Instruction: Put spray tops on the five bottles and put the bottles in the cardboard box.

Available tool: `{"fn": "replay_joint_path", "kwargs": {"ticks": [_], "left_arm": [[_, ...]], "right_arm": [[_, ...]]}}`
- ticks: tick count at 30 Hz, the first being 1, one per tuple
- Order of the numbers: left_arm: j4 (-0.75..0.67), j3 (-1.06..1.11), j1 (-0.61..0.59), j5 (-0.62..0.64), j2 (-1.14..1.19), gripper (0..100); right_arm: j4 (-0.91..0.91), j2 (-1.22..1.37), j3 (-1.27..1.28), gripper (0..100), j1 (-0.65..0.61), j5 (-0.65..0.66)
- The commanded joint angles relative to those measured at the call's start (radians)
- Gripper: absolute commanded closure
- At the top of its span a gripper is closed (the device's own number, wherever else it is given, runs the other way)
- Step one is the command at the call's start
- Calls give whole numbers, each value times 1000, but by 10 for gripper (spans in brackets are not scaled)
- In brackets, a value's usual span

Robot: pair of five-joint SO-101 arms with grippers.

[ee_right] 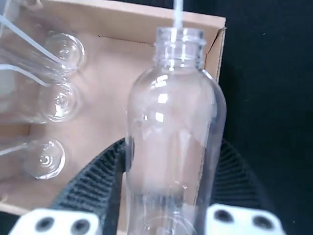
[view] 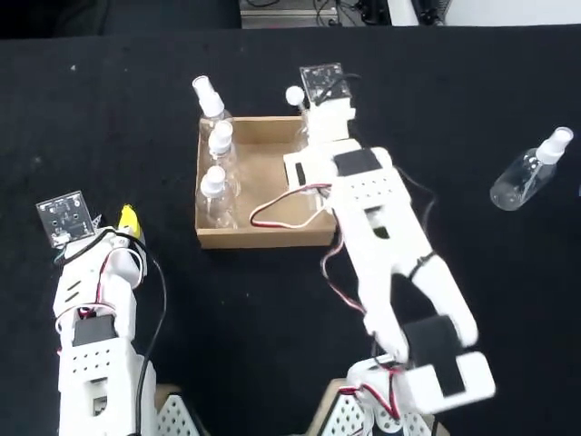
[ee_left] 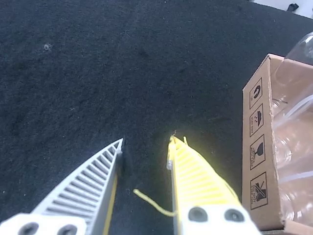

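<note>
You've got the clear plastic bottle (ee_right: pixel 176 112) clamped between the right gripper (ee_right: pixel 171 149)'s black ribbed fingers (ee_right: pixel 93 186), a thin tube (ee_right: pixel 177 12) entering its bare neck. Top unseated, I'd judge, hence the firm hold. Just beyond the gripper is the brown cardboard box (ee_right: pixel 122 22), with three sprayer-topped clear bottles (view: pixel 221 138) ranked along its wall away from the gripper, leaving room. Your left gripper (ee_left: pixel 146 142) hangs spread, holding nothing, beside the box.
</note>
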Motion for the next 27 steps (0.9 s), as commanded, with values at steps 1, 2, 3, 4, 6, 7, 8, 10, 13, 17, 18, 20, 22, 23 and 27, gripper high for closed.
{"fn": "replay_joint_path", "kwargs": {"ticks": [1,2,3,4,6,7,8,10,13,17,18,20,22,23,27], "left_arm": [[-25,-10,-10,-9,-17,873],[-25,-10,-10,-9,-17,873],[-25,-10,-10,-9,-17,873],[-25,-10,-10,-9,-17,873],[-25,-10,-10,-9,-17,873],[-25,-10,-10,-9,-17,873],[-25,-10,-10,-9,-17,873],[-25,-10,-10,-9,-17,873],[-26,-10,-10,-9,-17,873],[-26,-10,-10,-9,-17,873],[-26,-10,-10,-9,-17,873],[-26,-10,-10,-9,-17,873],[-26,-10,-10,-9,-17,873],[-26,-10,-10,-9,-17,873],[-26,-10,-7,-9,-17,873]], "right_arm": [[-21,-145,31,808,37,38],[-21,-168,41,808,46,48],[-18,-191,47,808,63,52],[-14,-213,51,808,87,52],[-2,-262,62,808,143,55],[11,-288,65,808,169,69],[28,-309,67,808,193,87],[38,-355,91,808,239,118],[-21,-426,199,808,288,163],[-242,-530,432,808,345,196],[-299,-549,486,808,370,193],[-417,-570,584,808,430,192],[-531,-570,661,808,493,198],[-592,-570,697,808,523,198],[-862,-570,868,808,586,199]]}}
